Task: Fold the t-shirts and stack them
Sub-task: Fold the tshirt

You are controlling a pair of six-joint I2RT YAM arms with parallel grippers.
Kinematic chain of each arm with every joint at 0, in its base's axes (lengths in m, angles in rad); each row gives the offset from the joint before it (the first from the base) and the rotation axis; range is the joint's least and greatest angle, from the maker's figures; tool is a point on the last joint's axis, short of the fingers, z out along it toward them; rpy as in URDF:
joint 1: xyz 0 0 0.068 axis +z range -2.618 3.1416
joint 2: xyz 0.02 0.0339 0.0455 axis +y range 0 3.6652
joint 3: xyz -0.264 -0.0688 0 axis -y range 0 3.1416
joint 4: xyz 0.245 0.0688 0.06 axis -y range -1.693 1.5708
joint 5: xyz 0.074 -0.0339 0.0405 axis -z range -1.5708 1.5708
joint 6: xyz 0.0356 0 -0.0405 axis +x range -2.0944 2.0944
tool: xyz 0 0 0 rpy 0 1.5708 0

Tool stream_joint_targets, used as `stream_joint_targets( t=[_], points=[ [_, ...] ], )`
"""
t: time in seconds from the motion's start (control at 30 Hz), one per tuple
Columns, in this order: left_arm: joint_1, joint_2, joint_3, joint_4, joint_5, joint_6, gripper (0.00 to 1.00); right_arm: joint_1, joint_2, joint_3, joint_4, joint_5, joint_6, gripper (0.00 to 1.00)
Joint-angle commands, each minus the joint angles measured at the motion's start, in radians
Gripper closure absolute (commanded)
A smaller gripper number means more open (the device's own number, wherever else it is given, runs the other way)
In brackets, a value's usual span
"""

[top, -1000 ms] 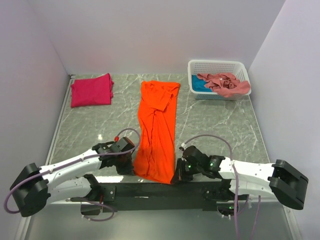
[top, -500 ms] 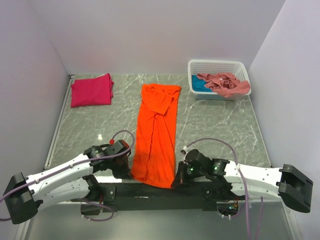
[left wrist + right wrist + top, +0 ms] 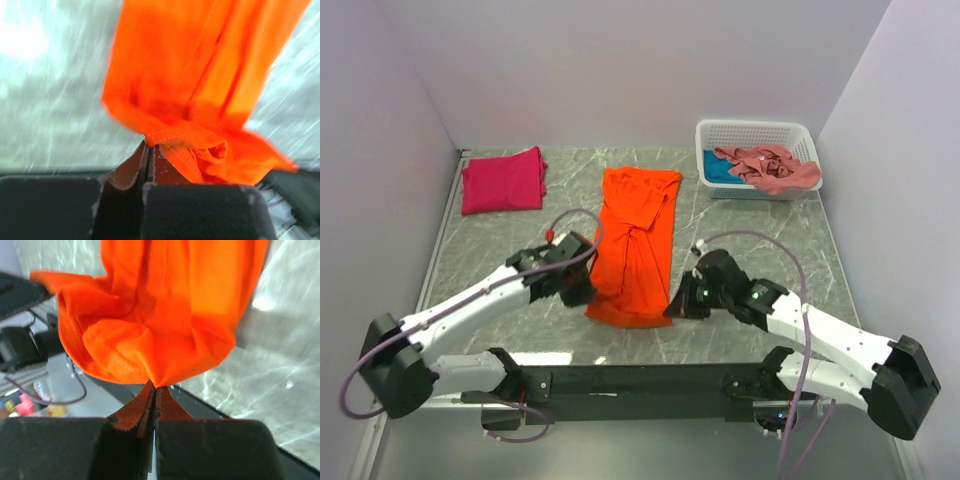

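Left gripper [image 3: 586, 297] and right gripper [image 3: 673, 307] each pinch tight a near corner of the orange shirt [image 3: 635, 235], long, narrow, hem bunched.

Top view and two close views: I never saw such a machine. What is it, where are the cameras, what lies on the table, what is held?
Two robot arms stand on a table. The wide picture is from a camera above them; each close one, from a wrist camera. The left hand and the right hand each pinch a near corner of the orange t-shirt. A folded magenta t-shirt lies far left. A white basket, far right, holds a pink t-shirt and a teal t-shirt.
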Motion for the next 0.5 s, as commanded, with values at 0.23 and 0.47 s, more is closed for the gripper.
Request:
stream_joint_targets(
  t=[0.23, 0.47],
  points=[
    [0.179, 0.226, 0.250, 0.254, -0.127, 0.176, 0.99, -0.181, 0.294, 0.349, 0.036, 0.074, -0.258, 1.00],
    [0.232, 0.388, 0.404, 0.251, -0.198, 0.235, 0.99, -0.245, 0.520, 0.557, 0.015, 0.043, -0.307, 1.00]
  ],
)
